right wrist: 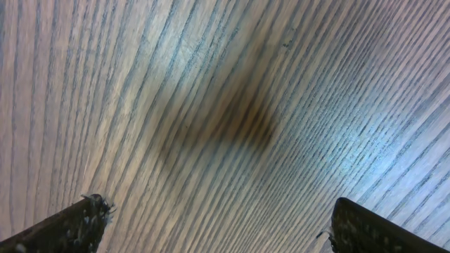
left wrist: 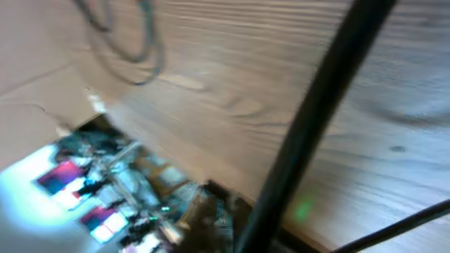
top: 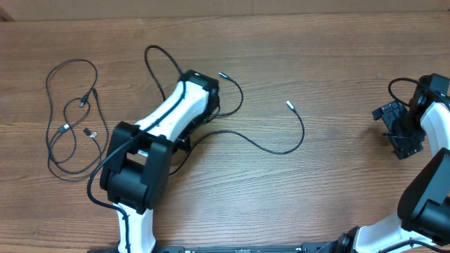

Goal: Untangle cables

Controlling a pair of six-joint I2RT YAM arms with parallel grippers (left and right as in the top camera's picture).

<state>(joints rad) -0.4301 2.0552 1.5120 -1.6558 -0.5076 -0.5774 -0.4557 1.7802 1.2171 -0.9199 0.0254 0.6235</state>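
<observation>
Thin black cables [top: 93, 93] with small silvery plug tips lie looped in a tangle at the left of the overhead frame, on the brown wood-grain counter [top: 337, 56]. More loose strands [top: 281, 150] run out from under the left gripper [top: 209, 105] near the centre, and one ends in a plug to its right. That gripper sits beneath its white-and-black arm [top: 172, 105] and its wrist view is blurred, but it is almost fully closed. The right gripper [right wrist: 218, 211], at the far right and well apart from every cable, stands wide open and holds nothing.

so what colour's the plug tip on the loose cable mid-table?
Silvery plug tip on a black cable; overhead shows it best.
</observation>
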